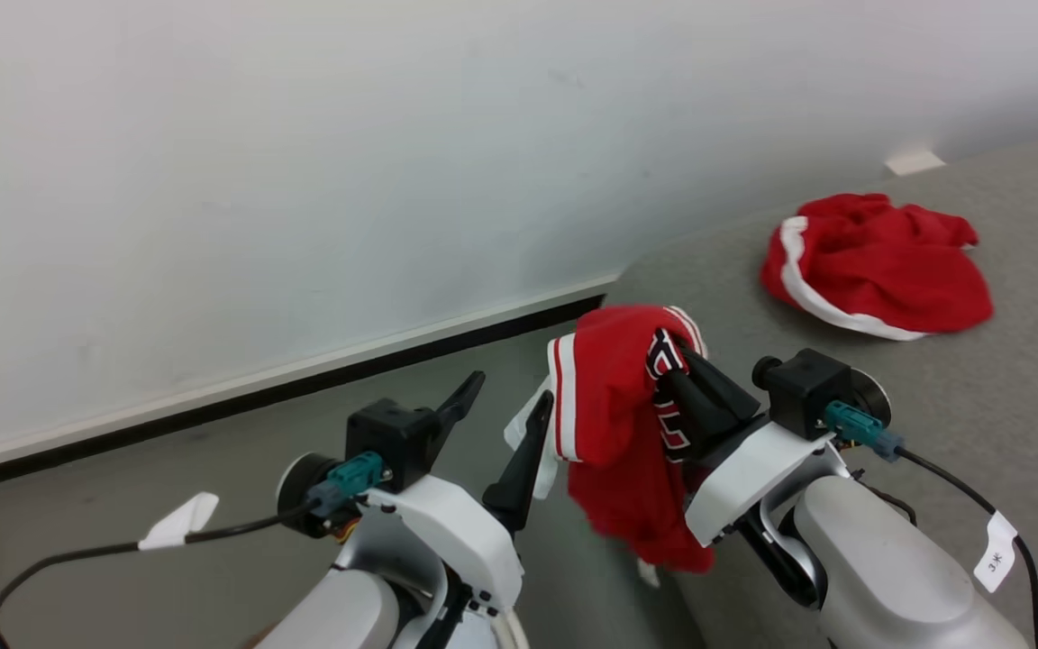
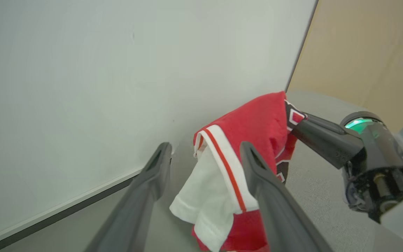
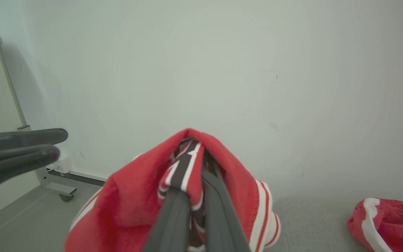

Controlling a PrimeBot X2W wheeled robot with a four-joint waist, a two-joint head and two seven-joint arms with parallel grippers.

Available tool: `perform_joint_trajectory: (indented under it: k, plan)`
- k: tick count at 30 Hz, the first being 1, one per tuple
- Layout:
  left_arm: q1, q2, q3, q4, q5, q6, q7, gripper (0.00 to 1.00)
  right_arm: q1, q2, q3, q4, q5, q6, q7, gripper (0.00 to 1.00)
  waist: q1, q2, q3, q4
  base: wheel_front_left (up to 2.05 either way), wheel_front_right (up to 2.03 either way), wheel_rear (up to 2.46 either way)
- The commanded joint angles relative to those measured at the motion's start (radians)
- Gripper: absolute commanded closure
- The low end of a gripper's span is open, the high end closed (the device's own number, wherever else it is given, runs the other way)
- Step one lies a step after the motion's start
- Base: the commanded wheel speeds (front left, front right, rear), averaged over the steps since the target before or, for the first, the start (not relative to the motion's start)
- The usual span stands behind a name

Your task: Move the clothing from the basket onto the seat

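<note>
Right claw [image 1: 679, 350] clamped the soft red white-striped lettered garment [image 1: 605, 397] by a bunched fold so it hung over the edge of the large grey woven seat [image 1: 978, 406], likely for a drop near the red white-trimmed garment [image 1: 879, 266] lying there; left claw [image 1: 508, 392] sat apart, empty, just beside.

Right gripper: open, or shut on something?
Shut. The right gripper pinches the lettered red garment, which hangs from it.

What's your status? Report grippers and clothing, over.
Right gripper shut on red jersey, hanging at the edge of the seat. Left gripper open, empty, beside it. Second red garment already on the seat. Nothing in the way.
</note>
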Motion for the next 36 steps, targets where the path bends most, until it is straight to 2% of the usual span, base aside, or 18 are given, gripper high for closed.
perform_joint_trajectory:
  k: [1,14,18,26,32,36]
  plan:
    - [0.003,0.000,0.000,-0.004,-0.007,-0.002,-0.007,0.00,0.005,-0.011,-0.006,-0.010,-0.004,-0.002,-0.003,1.00,0.0000,-0.0001,0.013,-0.058,0.00,0.00,0.00]
    - [-0.004,-0.007,-0.016,-0.002,-0.007,-0.002,-0.017,0.00,0.025,-0.069,-0.033,-0.076,-0.008,-0.002,-0.003,1.00,0.0000,-0.0001,0.033,-0.249,0.00,0.00,0.00]
    - [-0.022,-0.015,-0.027,0.001,-0.002,-0.009,-0.011,0.00,0.032,-0.093,-0.063,-0.102,-0.012,-0.002,-0.003,1.00,0.0000,-0.0001,0.050,-0.269,0.00,0.00,0.00]
    - [-0.054,-0.019,-0.038,0.008,0.010,-0.010,-0.003,0.00,0.024,-0.133,-0.096,-0.142,-0.011,-0.002,-0.003,1.00,0.0000,-0.0001,0.096,-0.285,0.00,0.00,0.00]
    - [-0.155,-0.024,-0.057,-0.005,0.047,-0.023,0.039,0.00,-0.081,-0.204,-0.185,-0.176,-0.029,-0.002,-0.003,1.00,0.0000,-0.0001,0.254,-0.219,0.00,0.00,0.00]
    - [-0.257,-0.041,-0.073,-0.002,0.083,-0.042,0.059,0.00,-0.189,-0.275,-0.287,-0.191,-0.041,-0.002,-0.003,1.00,0.0000,-0.0001,0.377,-0.158,0.00,0.00,0.00]
